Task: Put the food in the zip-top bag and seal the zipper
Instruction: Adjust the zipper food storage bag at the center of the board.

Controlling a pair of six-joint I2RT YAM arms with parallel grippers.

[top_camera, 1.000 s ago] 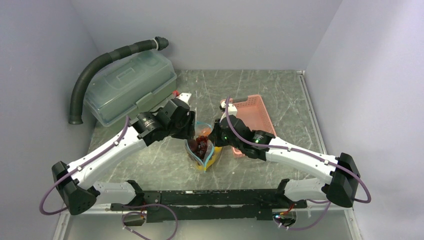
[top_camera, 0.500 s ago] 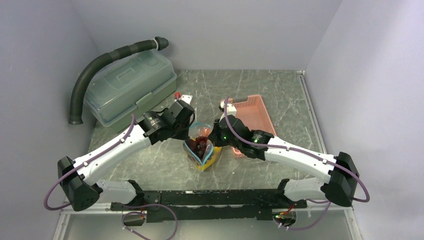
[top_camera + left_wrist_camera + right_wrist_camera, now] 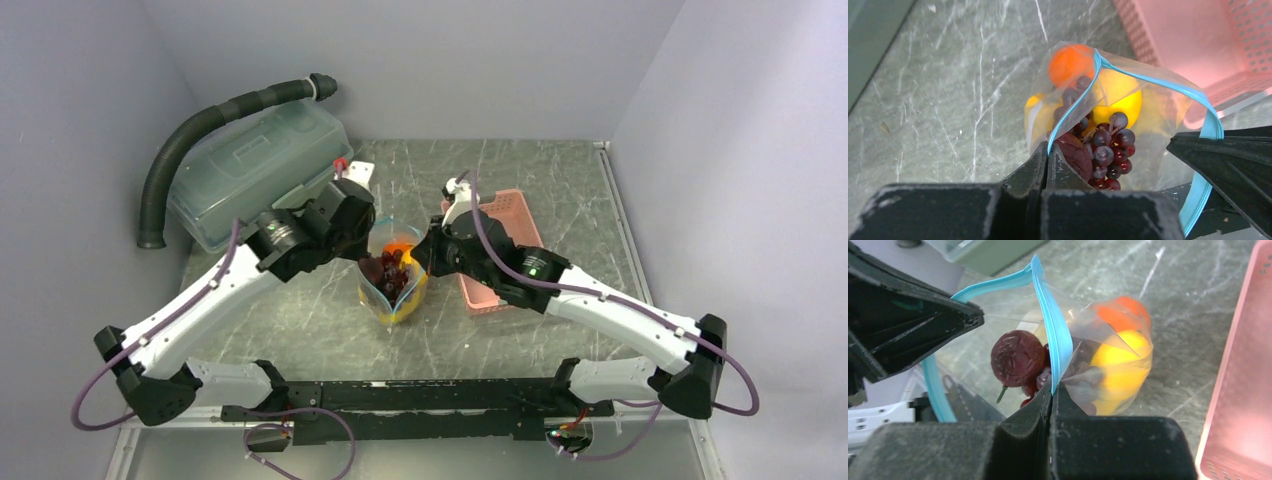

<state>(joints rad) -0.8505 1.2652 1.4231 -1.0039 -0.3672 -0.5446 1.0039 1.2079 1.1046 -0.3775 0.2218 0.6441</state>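
Between the two arms, the bag point(image 3: 393, 290) is held up with its mouth open. The food I can see is all inside it: the orange point(image 3: 1070, 62), the yellow pieces point(image 3: 1120, 102), the grapes point(image 3: 1108, 150) and a dark round fruit point(image 3: 1017, 357). The left tool point(image 3: 1047, 155) pinches one side of the blue zipper point(image 3: 1054, 340). The right tool point(image 3: 1052, 392) pinches the other side. I cannot tell if the bag's bottom sits on the bench point(image 3: 560, 190).

Things could go wrong from here. The plastic is thin and floppy, so a hard pull could tug it out of one tool. Then the bag would flop over and fruit could roll out. The grapes sit high, near the mouth, so they could get stuck between the two sides of the zipper and stop it from closing.

Both arms reach out from the near corners and bend in toward the middle. The tools face each other across the bag, with the pink basket point(image 3: 505, 220) just to the right.
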